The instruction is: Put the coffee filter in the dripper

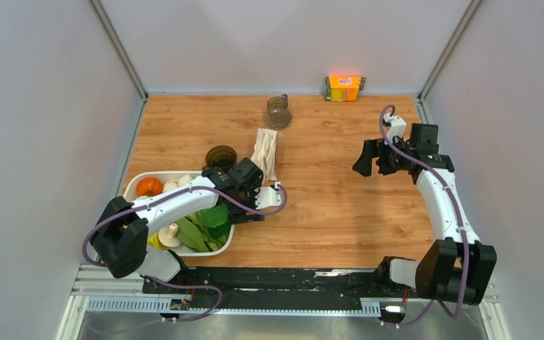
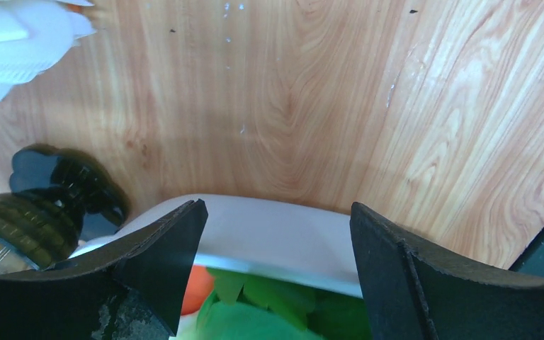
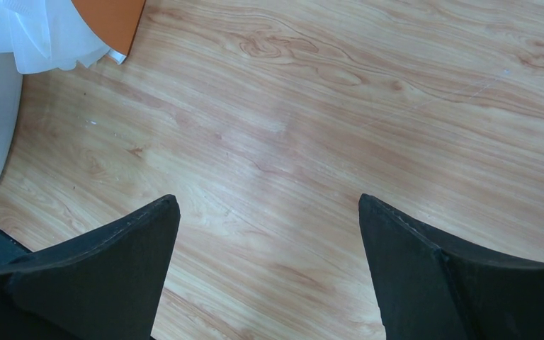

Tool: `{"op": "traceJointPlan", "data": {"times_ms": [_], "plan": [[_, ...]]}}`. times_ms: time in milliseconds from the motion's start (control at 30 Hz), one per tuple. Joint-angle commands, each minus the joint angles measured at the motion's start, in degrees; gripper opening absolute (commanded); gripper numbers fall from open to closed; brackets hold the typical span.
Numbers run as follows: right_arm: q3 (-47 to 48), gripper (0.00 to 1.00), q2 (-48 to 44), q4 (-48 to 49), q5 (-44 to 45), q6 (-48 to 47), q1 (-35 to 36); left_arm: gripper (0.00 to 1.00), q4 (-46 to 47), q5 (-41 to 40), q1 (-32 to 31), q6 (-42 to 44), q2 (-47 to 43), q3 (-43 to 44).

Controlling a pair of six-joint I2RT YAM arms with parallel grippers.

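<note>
One dripper (image 2: 39,212) stands just beside the spread left hand (image 2: 278,211).

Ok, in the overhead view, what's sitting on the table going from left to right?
White tray of vegetables → dripper → filter packet → orange box at the back. The glass jug overlaps the packet, so it's left out.

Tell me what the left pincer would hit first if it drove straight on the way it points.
Probably the rim of the white tray, which lies right between the fingertips of the open left pincer; depth is hard to judge. The dripper sits off to the side, outside that line.
</note>
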Motion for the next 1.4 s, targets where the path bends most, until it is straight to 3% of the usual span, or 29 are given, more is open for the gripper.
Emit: {"op": "traceJointPlan", "data": {"times_ms": [0, 333, 567, 700, 933, 1067, 1233, 1367], "plan": [[7.24, 1.00, 5.55, -0.03, -2.64, -1.40, 0.98, 0.85, -3.77, 4.34, 0.69, 2.03, -5.01, 3.61], [40.63, 1.00, 31.14, -1.80, 2.74, -7.08, 13.53, 0.84, -7.98, 18.99, 2.42, -6.27, -12.93, 19.27], [67.76, 1.00, 54.49, -4.50, 5.42, -7.87, 20.72, 0.84, -5.20, 28.67, 15.40, -16.68, -16.26, 21.63], [71.10, 0.99, 60.52, 1.32, 8.71, -6.20, 24.25, 0.83, -1.97, 30.26, 21.22, -22.36, -16.15, 21.00], [75.51, 0.87, 67.52, 14.31, 10.27, 6.03, 25.26, 0.82, 3.80, 34.23, 31.54, -28.17, -13.64, 17.86], [73.82, 0.84, 68.29, 20.21, 11.28, 5.41, 25.25, 0.81, 4.60, 36.38, 33.57, -28.90, -12.38, 16.86], [71.87, 0.71, 69.46, 26.57, 14.84, 8.42, 25.33, 0.81, 6.86, 36.61, 33.81, -30.20, -12.13, 14.74], [73.68, 0.69, 72.16, 28.30, 15.10, 10.42, 25.31, 0.81, 7.03, 35.89, 33.88, -30.65, -11.35, 14.81]]}}
